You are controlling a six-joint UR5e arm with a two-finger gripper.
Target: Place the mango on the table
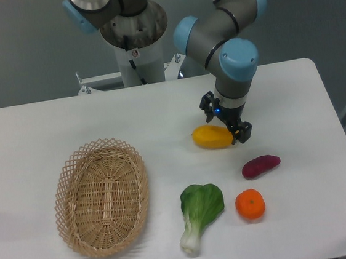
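The wicker basket (103, 197) lies toward the left edge of the tabletop (292, 86), and nothing shows inside it. The mango (211, 136) lies on the tabletop near the middle, toward the right edge, with the hand (226, 119) directly at its right end; one finger shows behind the fruit and one at its right tip, but contact cannot be told. Bok choy (199, 214), a tangerine (250, 204) and a purple sweet potato (260, 166) lie nearer the front edge.
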